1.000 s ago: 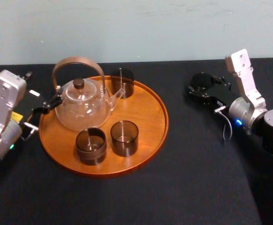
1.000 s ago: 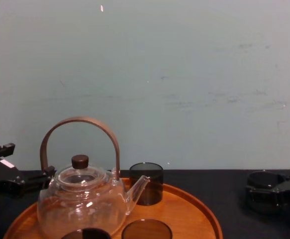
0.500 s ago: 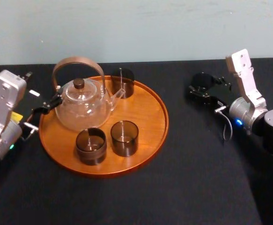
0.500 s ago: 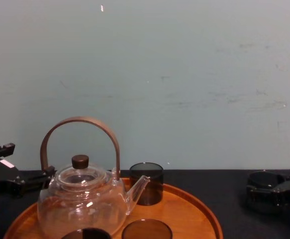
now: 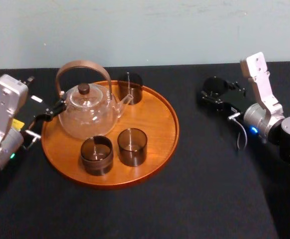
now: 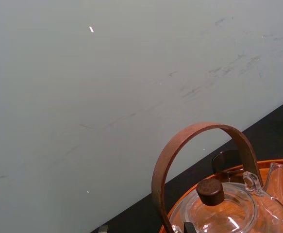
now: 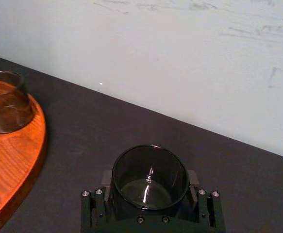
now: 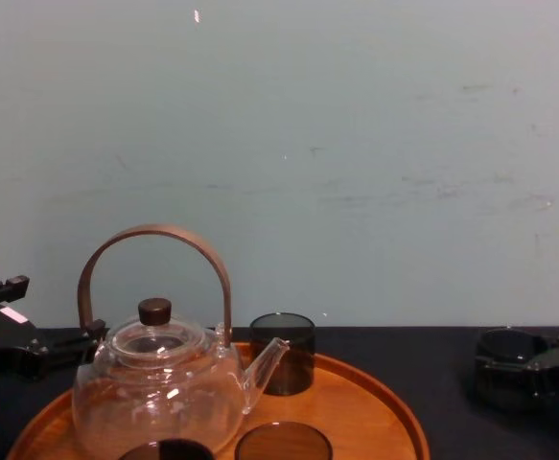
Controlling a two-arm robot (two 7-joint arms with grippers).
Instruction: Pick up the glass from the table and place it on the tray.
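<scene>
Grasp step: right hand clamped on glass, standing on counter far right, well apart from tray. Next: lift, carry left, set on bare tray wood. Left hand parked at tray's left.

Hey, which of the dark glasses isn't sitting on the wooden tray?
The glass on the black table, right of the tray, at the right gripper. The other three glasses stand on the tray.

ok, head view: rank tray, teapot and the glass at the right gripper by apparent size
1. tray
2. teapot
3. glass, held by the right gripper on the table; dark on black, outline faint, but clearly smallest.
Left gripper sits beside the teapot.
</scene>
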